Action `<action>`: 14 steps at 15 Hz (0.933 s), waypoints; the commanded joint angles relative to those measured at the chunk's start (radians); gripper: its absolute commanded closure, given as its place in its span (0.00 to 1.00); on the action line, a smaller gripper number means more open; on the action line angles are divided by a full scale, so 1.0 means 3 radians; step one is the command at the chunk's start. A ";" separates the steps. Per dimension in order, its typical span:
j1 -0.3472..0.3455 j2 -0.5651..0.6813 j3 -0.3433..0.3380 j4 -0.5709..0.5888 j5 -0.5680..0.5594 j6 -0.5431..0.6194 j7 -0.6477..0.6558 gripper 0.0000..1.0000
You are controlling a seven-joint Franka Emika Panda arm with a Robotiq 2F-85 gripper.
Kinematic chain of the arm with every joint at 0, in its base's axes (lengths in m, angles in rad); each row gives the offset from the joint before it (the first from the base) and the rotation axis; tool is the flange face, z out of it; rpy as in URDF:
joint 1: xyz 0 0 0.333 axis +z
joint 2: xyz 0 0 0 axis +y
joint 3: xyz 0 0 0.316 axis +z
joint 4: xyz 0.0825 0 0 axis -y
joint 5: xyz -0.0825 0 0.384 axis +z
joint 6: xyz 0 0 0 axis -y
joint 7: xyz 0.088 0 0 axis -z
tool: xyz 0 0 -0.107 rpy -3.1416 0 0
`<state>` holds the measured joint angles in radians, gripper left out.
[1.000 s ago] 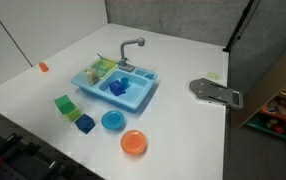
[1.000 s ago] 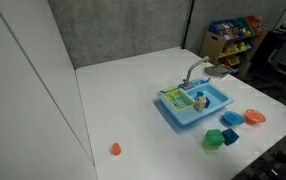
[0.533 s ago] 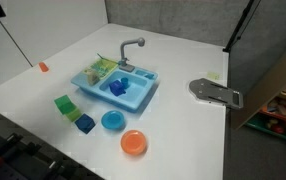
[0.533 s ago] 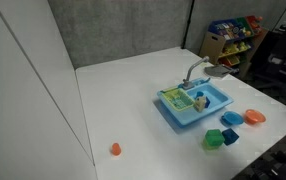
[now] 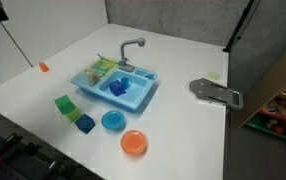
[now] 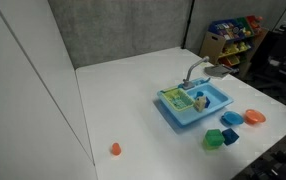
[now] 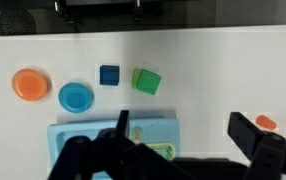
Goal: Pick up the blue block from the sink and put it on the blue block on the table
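Two blue blocks are sitting well apart, so the task is, by my judgement, only at its start. The small blue toy block is lying inside a basin of the light-blue plastic toy sink. The compartment beside it, next to the grey faucet, is holding some greenish items that are too small to name. Out on the white table, the blue cube that is meant to receive the block is standing just beside a green cube. A round blue dish and a round orange dish are lying near them, and nothing is resting on the blue cube's top face.

In the wrist view the black two-fingered gripper is hanging over the sink's rim with its fingers spread wide and nothing between them. Its own body is hiding the block in the basin from that camera.

Every step is left to do: going down into the basin, closing on the block, lifting it clear of the sink wall, carrying it across and setting it squarely on the blue cube. The green neighbour is leaving little room on that side, so the placing is likely to need care.
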<state>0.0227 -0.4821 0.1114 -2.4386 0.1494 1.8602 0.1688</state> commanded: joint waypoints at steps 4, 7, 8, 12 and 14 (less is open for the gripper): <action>-0.0025 0.0209 -0.0260 0.0030 0.0004 0.0194 -0.0287 0.00; -0.0048 0.0337 -0.0378 0.0029 0.0024 0.0307 -0.0423 0.00; -0.0055 0.0378 -0.0411 0.0036 0.0032 0.0357 -0.0468 0.00; -0.0081 0.0569 -0.0492 0.0128 0.0044 0.0564 -0.0521 0.00; -0.0083 0.0675 -0.0512 0.0200 0.0049 0.0629 -0.0552 0.00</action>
<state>0.0040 -0.3322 -0.0324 -2.4297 0.1504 2.0333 0.0368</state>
